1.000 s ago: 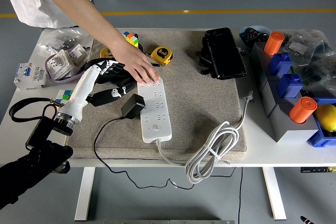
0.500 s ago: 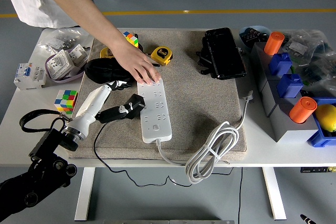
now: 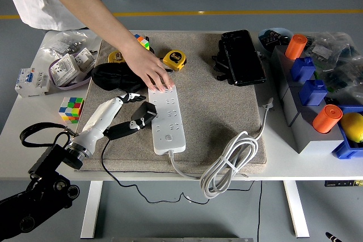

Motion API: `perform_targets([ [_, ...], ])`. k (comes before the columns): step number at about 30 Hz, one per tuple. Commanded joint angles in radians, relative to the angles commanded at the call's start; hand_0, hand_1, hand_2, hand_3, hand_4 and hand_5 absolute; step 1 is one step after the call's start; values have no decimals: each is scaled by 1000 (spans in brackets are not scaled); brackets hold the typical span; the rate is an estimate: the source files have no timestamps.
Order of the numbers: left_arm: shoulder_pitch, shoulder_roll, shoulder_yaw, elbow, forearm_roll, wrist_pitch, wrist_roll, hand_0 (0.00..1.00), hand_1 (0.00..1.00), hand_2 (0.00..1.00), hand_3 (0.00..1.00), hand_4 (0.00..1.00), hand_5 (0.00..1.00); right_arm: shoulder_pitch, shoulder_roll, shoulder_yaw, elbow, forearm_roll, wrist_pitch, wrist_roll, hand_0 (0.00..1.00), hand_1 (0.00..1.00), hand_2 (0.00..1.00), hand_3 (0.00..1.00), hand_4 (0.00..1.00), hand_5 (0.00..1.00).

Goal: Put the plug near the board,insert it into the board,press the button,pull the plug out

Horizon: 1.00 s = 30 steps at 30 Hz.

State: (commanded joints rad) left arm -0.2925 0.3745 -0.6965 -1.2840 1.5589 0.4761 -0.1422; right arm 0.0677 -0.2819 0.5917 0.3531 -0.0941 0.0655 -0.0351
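A white power strip lies lengthwise on the grey mat. A person's hand reaches in from the top left and presses down on the strip's far end. The black plug stands on the mat against the strip's left edge, with its thin black cord trailing off the front. My left hand comes in from the lower left on a white forearm. Its black fingers are open beside the plug on the left. The right arm is out of view.
The strip's white cable coils at the mat's front right. Behind my hand lie a black pouch, yellow tape measures and a colour cube. A black case sits at the back. Grey and blue bins fill the right side.
My left hand has moved from behind the plug towards the near edge and opened wider. The plug stays by the strip's left edge. The person's hand stays on the strip.
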Motion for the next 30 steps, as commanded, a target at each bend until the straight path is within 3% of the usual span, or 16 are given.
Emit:
perform_targets([
  [18,-23,-6,51,6,-14,-17,12,761,772,763,741,884,848,-2,-1,1,1,1,-1,3,655,708,716,634,928,528],
  [30,-48,1,74,-2,-18,-39,-17,756,759,748,728,880,845,-2,-2,4,1,2,-1,4,654,706,715,633,927,527],
])
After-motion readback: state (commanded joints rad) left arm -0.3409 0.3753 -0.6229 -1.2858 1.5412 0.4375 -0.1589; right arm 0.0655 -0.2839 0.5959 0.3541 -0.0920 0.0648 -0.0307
